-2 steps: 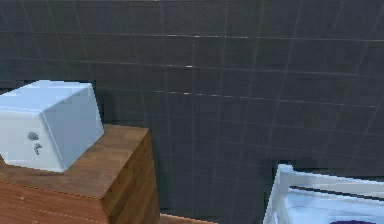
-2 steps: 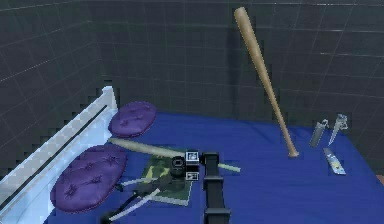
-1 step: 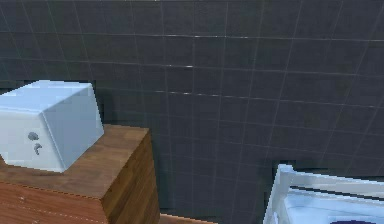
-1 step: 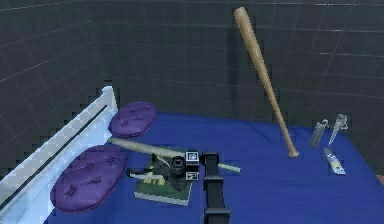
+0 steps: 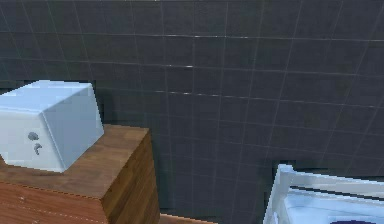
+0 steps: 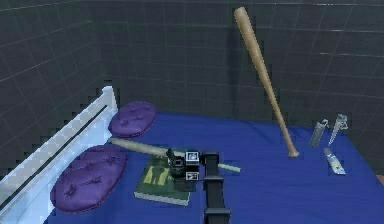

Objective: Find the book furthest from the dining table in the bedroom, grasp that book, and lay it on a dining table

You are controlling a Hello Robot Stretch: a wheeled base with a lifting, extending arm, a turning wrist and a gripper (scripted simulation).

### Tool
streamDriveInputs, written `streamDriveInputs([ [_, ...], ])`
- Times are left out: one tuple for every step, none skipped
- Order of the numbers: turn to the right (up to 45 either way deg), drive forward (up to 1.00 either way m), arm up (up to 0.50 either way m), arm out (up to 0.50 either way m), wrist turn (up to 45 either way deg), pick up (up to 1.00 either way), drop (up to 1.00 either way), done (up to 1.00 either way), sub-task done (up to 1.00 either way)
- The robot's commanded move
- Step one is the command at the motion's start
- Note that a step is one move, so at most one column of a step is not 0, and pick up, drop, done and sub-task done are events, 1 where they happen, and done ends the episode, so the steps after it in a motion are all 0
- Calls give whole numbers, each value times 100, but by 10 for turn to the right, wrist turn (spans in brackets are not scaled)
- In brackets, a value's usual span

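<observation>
A green book (image 6: 160, 184) lies flat on the blue bed cover (image 6: 270, 185), just right of the nearer purple pillow. The dark arm (image 6: 215, 198) rises from the bottom edge, with its white marked squares (image 6: 186, 166) over the book's far edge. The gripper (image 6: 166, 160) sits at the book's far side, with the book and the bed cover behind it. I cannot tell whether it holds anything. A thin tan rod-like thing (image 6: 135, 147) lies on the cover just left of the gripper.
Two purple pillows (image 6: 92, 176) (image 6: 132, 118) lie by the white headboard (image 6: 60, 145). A wooden baseball bat (image 6: 264, 78) leans on the dark tiled wall. Small grey things (image 6: 330, 140) sit at the bed's right. A white box (image 5: 48, 124) tops a wooden cabinet (image 5: 110, 185); a white bed frame (image 5: 300, 190) stands beside it.
</observation>
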Motion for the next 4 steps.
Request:
streamDriveInputs([
  [0, 0, 0, 0, 30, 0, 0, 0, 0],
  [0, 0, -30, 0, 0, 0, 0, 0, 0],
  [0, 0, 0, 0, 0, 100, 0, 0, 0],
  [0, 0, 10, 0, 0, 0, 0, 0, 0],
])
